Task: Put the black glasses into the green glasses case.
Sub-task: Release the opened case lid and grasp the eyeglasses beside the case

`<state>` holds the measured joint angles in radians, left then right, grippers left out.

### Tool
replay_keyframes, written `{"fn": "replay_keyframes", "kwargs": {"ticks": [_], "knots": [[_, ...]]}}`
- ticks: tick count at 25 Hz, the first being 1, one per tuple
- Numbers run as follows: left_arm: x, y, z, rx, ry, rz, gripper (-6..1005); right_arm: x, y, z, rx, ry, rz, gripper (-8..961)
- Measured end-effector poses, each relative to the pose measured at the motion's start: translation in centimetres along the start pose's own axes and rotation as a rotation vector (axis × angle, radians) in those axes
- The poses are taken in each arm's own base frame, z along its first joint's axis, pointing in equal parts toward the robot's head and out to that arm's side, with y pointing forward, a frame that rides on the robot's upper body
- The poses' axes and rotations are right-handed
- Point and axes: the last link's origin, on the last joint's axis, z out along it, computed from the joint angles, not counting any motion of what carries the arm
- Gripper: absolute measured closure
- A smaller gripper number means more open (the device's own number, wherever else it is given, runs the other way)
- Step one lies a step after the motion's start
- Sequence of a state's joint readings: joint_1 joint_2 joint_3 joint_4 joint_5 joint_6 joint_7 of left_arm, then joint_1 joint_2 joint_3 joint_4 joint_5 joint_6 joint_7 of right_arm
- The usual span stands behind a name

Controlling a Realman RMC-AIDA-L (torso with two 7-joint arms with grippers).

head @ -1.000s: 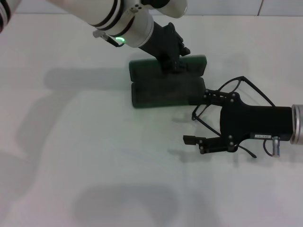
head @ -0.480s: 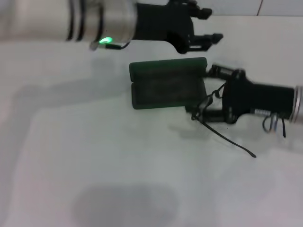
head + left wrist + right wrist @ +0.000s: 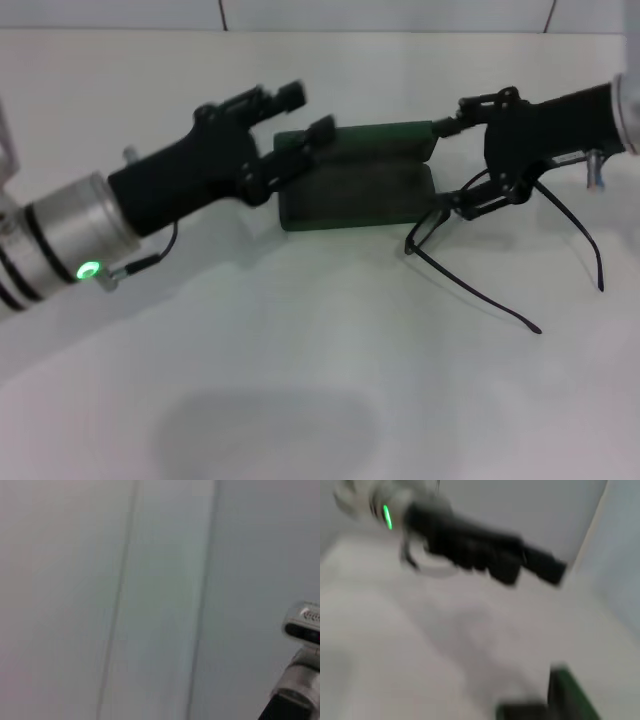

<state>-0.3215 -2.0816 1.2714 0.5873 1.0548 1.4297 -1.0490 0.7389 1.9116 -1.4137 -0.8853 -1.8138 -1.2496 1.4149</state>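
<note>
The left end effector (image 3: 300, 115) hangs at the left end of the green glasses case (image 3: 355, 180), its two fingers apart with nothing between them; in the right wrist view the same end effector (image 3: 540, 567) shows blurred above a corner of the case (image 3: 570, 690); the case lies open on the white counter (image 3: 300, 380); the black glasses (image 3: 480, 270) sit just right of the case, one temple arm trailing over the counter; the right end effector (image 3: 450, 165) hovers at the case's right end, fingers spread over the frame; whether they touch it cannot be told.
</note>
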Motion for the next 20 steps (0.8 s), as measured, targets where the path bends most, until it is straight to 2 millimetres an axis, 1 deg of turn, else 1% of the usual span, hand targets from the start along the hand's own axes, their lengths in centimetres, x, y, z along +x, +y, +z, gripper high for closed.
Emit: {"fn": "replay_keyframes", "kwargs": {"ticks": [2,4,6,8,15,20], "knots": [[-0.8,0.0,-0.7,0.029,0.002,-0.019,423,-0.7,-0.9,0.0,-0.021,0.125,-0.007,112],[-1.4,0.1,-0.9,0.037,0.002,-0.026,423,-1.6,-1.6,0.4,-0.046,0.231,-0.019,112],[-1.8,0.2,-0.8,0.037,-0.002,-0.029,423,-2.2,-1.8,0.8,-0.078,0.319,-0.043,112],[-2.0,0.3,-0.6,0.034,-0.007,-0.033,423,-2.4,-1.7,1.3,-0.1,0.382,-0.07,112],[-2.1,0.3,-0.3,0.024,-0.012,-0.033,422,-2.4,-0.9,3.2,-0.133,0.508,-0.154,111],[-2.1,0.4,-0.2,0.024,-0.011,-0.035,421,-2.2,-1.0,4.0,-0.096,0.525,-0.189,112]]}}
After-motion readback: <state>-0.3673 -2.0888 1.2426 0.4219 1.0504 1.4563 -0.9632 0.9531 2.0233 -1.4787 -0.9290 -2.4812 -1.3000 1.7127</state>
